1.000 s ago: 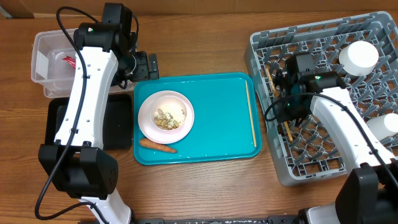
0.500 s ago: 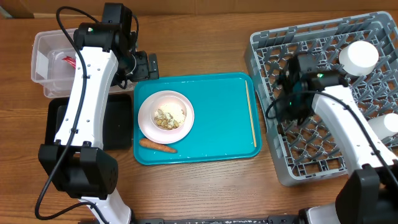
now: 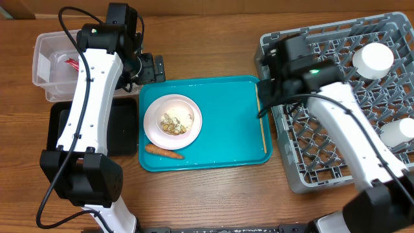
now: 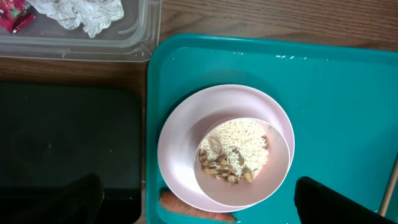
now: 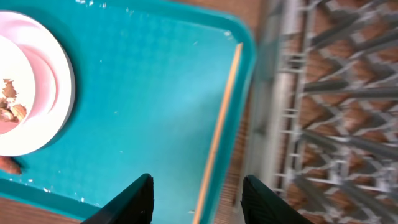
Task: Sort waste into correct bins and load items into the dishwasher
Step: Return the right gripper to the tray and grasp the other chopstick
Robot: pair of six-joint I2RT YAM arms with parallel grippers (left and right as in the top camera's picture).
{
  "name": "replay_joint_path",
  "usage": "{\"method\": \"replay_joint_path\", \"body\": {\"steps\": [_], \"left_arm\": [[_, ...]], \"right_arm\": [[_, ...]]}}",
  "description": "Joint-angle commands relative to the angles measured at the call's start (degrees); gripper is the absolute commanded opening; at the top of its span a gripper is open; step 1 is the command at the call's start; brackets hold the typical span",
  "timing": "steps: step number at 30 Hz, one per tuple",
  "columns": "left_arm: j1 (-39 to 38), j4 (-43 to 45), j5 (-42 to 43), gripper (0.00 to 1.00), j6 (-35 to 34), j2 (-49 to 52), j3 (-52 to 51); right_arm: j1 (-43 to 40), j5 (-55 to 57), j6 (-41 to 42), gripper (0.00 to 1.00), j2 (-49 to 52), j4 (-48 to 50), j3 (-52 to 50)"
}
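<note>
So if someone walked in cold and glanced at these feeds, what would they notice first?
The teal tray in the middle of the table draws the eye. A white plate of rice and scraps sits on its left half, and an orange carrot lies at the plate's near side. One thin chopstick lies along the tray's right edge, with the right hand open above it, beside the grey rack.

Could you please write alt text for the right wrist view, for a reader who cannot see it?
A thin wooden chopstick lies along the right edge of a teal tray, its near end showing between the open, empty fingers. A white plate with food scraps sits at the left; a blurred grey dish rack fills the right.
</note>
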Motion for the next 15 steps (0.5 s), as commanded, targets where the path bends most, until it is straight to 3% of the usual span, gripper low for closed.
{"method": "replay_joint_path", "body": {"steps": [1, 11, 15], "left_arm": [[-0.4, 0.2, 0.7, 1.00, -0.2, 0.3, 1.0], [-0.4, 0.1, 0.7, 1.00, -0.2, 0.3, 1.0], [-0.4, 0.0, 0.7, 1.00, -0.2, 0.3, 1.0]], "right_arm": [[2.1, 4.5, 7.0, 0.48, 4.7, 1.1, -2.5], [4.3, 6.1, 19.4, 0.46, 14.7, 4.6, -4.2], [4.3, 7.1, 20.7, 0.46, 17.3, 4.7, -4.3]]}}
